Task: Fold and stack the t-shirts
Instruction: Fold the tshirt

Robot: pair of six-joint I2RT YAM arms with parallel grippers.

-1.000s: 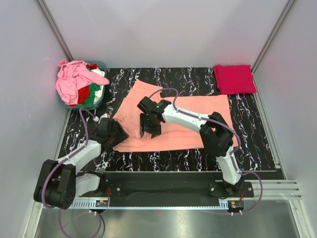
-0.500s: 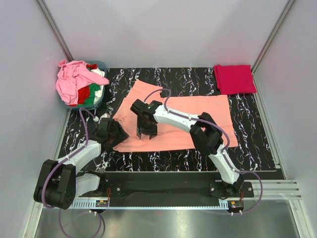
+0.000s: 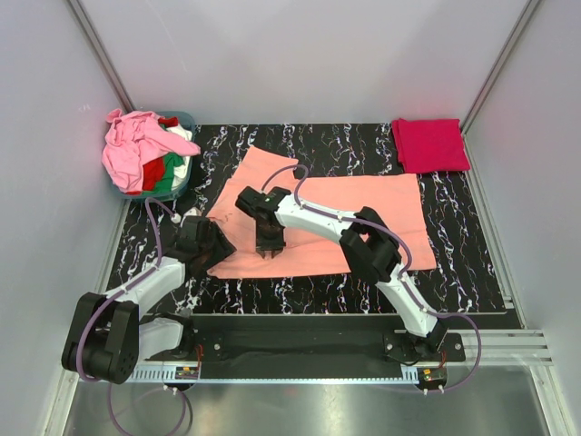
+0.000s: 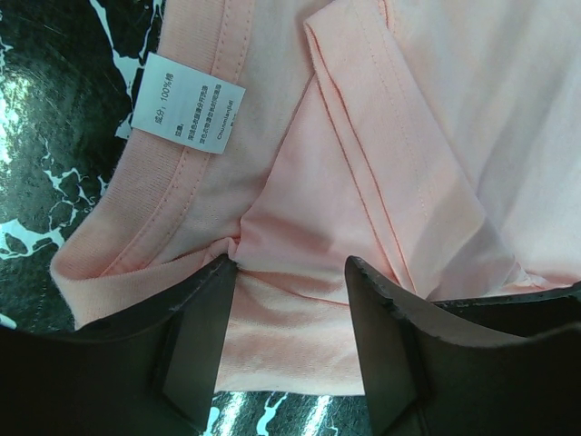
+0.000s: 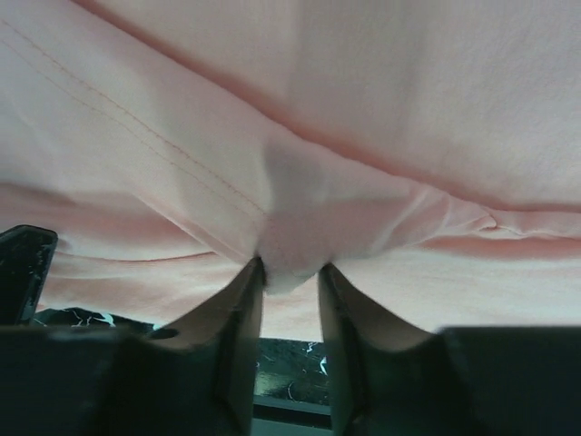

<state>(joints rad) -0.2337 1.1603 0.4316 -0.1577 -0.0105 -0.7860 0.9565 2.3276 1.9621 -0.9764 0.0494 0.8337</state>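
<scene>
Covering the table is a black marble-patterned mat (image 3: 472,263) veined in white, boxed in by pale grey walls (image 3: 300,54). A salmon-orange t-shirt (image 3: 363,213) lies spread across the mat's middle. A folded crimson-pink t-shirt (image 3: 430,144) sits at the far right corner, and a heap of shirts (image 3: 132,150) fills a teal tub (image 3: 184,118) at far left. The right gripper (image 5: 290,268) stands on the salmon shirt's left part near its near edge, its fingers drawn nearly together with a pucker of cloth nipped between them. The left gripper (image 4: 290,272) rests at the shirt's near-left corner beside the care label (image 4: 186,106), its fingers roughly half apart astride the cloth and clamping nothing.
</scene>
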